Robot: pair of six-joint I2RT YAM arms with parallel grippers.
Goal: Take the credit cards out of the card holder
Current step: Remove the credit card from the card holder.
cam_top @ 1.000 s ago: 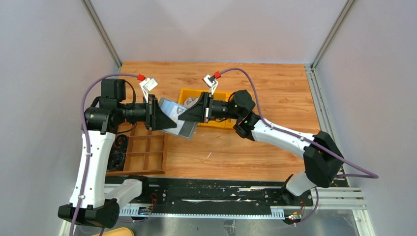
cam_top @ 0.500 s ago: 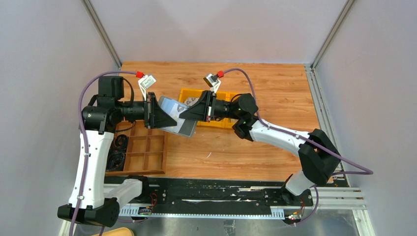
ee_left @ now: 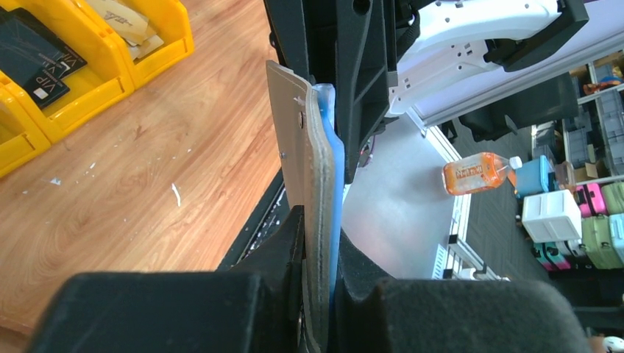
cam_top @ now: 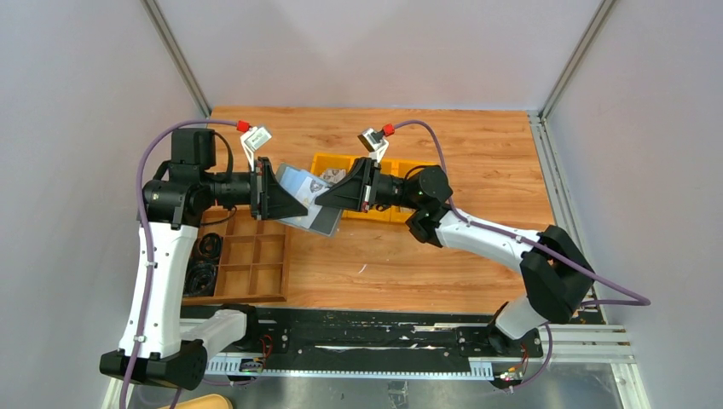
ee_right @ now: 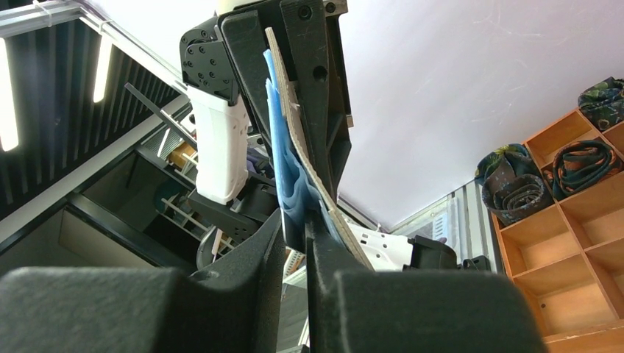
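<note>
- Left claw point(cam_top: 294, 207): closed narrow on one end of the card holder point(cam_top: 323, 221), fingers point(ee_left: 291, 243) pinching both faces. Judged to be the anchoring grip.
- Right claw point(cam_top: 322, 203): facing the left claw, jaws narrow astride the opposite end of the card holder. Pressing or slack not determinable from the wrist view.
- Card holder: lifted clear of the bench point(cam_top: 477, 153), spanning between the two claws, edge-on to both wrist cameras, layers lying close together. Probably held from both ends so that one claw can steady it while the other shifts to a card.
- Credit cards: none distinguishable at the holder's edge, only a tan outer sheet and a blue inner layer. Extraction judged not complete.
- Yellow bins point(cam_top: 332, 162): just beyond and under the right claw. Tan flat pieces point(ee_left: 126, 16) in one, possibly cards; black items point(ee_left: 33, 59) in another. Likely the drop point, which would explain the holder's place close by.
- Wooden compartment tray point(cam_top: 256, 264): below the left claw, apart from both claws.
- Risk: soft holder liable to sag or slip if both grips loosen together.
</note>
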